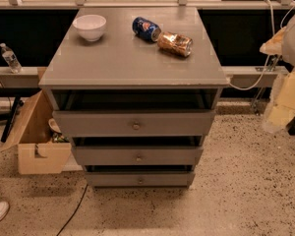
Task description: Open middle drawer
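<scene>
Gripper (pixel 284 100) hangs blurred, right of the cabinet (pixel 128 58), well apart from the middle drawer (pixel 108 157). Its grip is open and empty.

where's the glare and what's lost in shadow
Camera view: faint sheen on the cabinet top, black shadow in the gap above the middle drawer, warm light on the tool at the right edge.

Lab-like workspace: terrazzo floor (pixel 246 181), cardboard box (pixel 37 151), cables (pixel 72 214); claw (pixel 284 100) at right edge.
</scene>
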`<state>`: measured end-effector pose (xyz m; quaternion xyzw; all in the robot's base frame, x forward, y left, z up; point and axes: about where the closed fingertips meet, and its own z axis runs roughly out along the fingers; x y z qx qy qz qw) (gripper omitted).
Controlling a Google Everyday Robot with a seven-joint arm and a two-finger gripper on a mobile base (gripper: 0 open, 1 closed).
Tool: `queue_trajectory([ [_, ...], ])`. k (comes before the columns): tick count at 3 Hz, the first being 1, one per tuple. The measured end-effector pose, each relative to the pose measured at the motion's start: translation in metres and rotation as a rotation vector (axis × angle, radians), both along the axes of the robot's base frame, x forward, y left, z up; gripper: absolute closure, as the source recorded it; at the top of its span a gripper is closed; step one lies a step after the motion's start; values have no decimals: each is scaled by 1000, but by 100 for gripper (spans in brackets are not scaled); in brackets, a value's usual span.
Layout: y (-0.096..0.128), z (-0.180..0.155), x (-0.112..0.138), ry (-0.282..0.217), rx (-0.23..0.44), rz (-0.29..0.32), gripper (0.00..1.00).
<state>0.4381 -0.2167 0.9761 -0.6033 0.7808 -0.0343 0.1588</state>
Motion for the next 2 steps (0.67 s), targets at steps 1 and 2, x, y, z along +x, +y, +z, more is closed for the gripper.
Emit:
queue_trajectory([
  [1,0,0,0,0,0,1,0],
  [2,13,-12,-2,15,40,61,0],
])
